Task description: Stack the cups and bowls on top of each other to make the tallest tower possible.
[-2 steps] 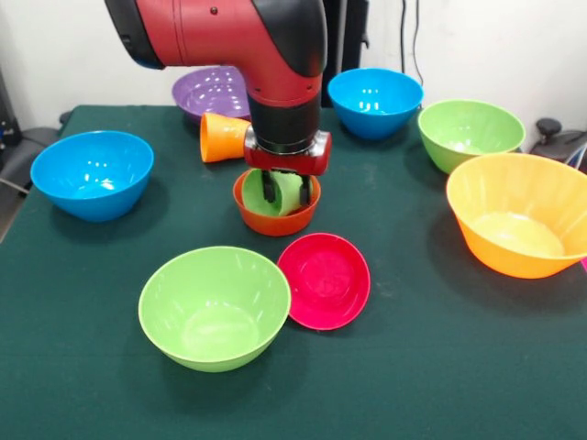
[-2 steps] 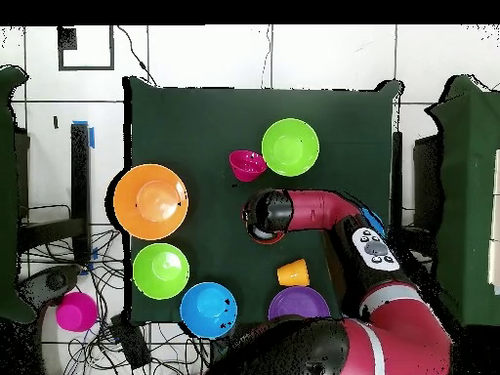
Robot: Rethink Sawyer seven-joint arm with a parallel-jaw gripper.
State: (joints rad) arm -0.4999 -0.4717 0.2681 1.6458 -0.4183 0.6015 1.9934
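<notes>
My gripper reaches down into the small orange-red bowl at the table's middle. A light green cup sits inside that bowl, and my dark fingers stand apart at it, open. The orange cup lies on its side just behind, beside the purple bowl. A magenta bowl leans tilted against a green bowl at the front. In the overhead view my gripper covers the orange-red bowl, and the green cup is hidden.
Blue bowls, a second green bowl and a large orange bowl ring the table. Overhead, the arm crosses from the right. A pink round thing lies off the table.
</notes>
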